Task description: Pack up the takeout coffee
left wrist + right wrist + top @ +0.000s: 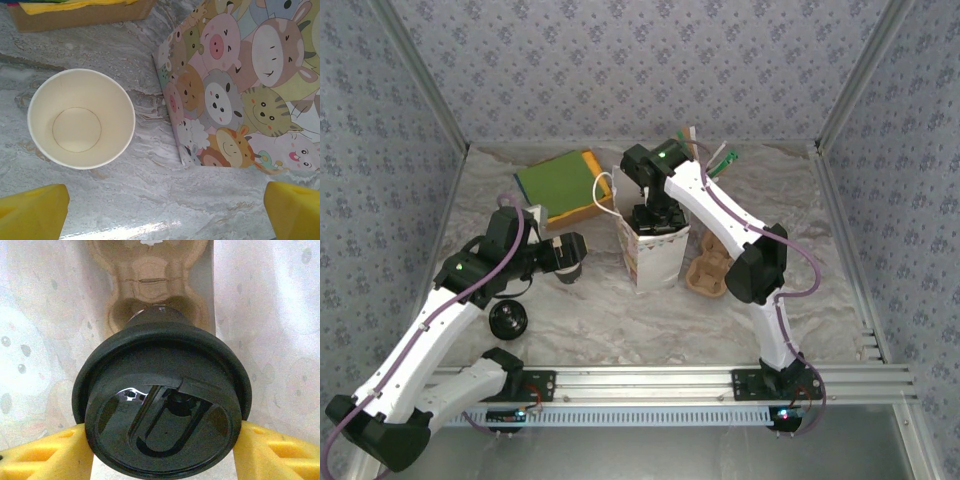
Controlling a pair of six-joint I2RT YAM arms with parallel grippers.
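Observation:
The takeout coffee [161, 365], a dark cup under a round black plastic lid, hangs between the yellow fingers [47, 455] of my right gripper [162, 452], which is shut on its lid. It is inside the white-walled gift bag [655, 258], above a brown pulp cup carrier [150, 285] at the bottom. From above, the right gripper [655, 215] reaches down into the bag's mouth and hides the cup. My left gripper [165, 210] is open over bare table, with the lidless cream-lined cup [81, 118] ahead to its left and the cartoon-animal bag [240, 85] to its right.
A loose black lid [508, 320] lies near the left arm. A green and yellow box [560, 185] sits at the back left. Another pulp carrier [710, 272] rests right of the bag. Patterned walls and a metal rail [650, 380] border the table.

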